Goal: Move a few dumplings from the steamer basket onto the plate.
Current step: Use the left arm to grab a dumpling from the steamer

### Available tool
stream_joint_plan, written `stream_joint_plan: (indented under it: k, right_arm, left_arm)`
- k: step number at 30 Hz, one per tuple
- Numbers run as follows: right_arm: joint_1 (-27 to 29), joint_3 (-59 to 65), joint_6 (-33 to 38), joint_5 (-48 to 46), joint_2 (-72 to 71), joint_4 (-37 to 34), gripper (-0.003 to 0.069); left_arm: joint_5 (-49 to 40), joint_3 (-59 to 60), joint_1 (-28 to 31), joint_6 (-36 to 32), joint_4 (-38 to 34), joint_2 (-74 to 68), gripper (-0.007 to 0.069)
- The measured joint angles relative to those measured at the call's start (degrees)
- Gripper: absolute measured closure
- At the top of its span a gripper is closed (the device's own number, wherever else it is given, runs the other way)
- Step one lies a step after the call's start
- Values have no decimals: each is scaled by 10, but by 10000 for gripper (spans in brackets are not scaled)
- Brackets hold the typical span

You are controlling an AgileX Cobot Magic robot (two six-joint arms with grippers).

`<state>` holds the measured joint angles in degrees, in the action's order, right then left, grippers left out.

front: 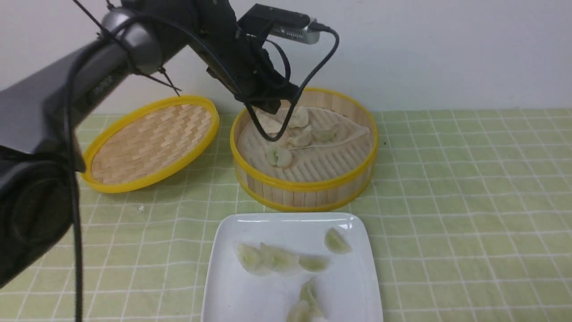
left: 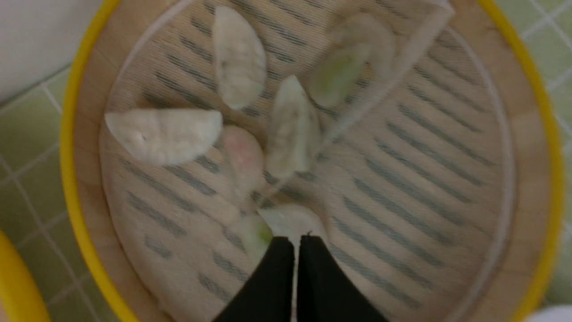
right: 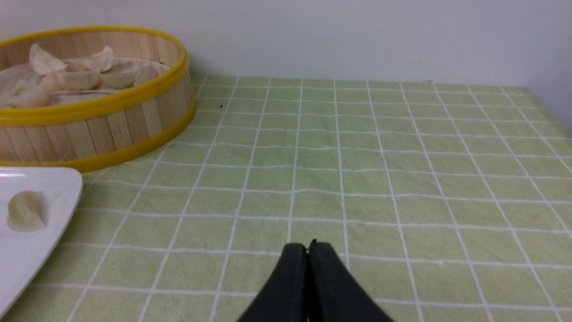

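Observation:
The steamer basket stands at the back middle and holds several dumplings on its pale liner. My left gripper hangs over the basket's far left part. In the left wrist view the left gripper is shut with only a thin slit between the jaws and nothing in it. A greenish dumpling lies just past its tips, and a pinkish one further in. The white plate in front carries several dumplings. My right gripper is shut and empty over the tablecloth.
The shallow woven lid lies tilted to the left of the basket. A green checked cloth covers the table. The pale wall runs close behind the basket. A small crumb lies on the cloth in front of the lid.

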<state>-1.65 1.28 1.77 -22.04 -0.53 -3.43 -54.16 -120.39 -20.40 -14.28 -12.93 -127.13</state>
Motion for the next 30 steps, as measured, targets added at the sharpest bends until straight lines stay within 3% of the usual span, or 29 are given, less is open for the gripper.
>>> stream_joint_plan:
  k: [4,12,16,26,30]
  right_arm:
    - [0,0,0,0,0,0,673]
    - [0,0,0,0,0,0,673]
    - [0,0,0,0,0,0,673]
    - [0,0,0,0,0,0,673]
    - [0,0,0,0,0,0,673]
  left_arm:
    - [63,-20,6,-3,17,-51,550]
    - [187,-22,9,-3,68,-118,256]
    - [207,-22,9,-2,73,-136,181]
    - [236,-25,8,-3,116,-159,155]
    - [233,-26,8,3,124,-161,225]
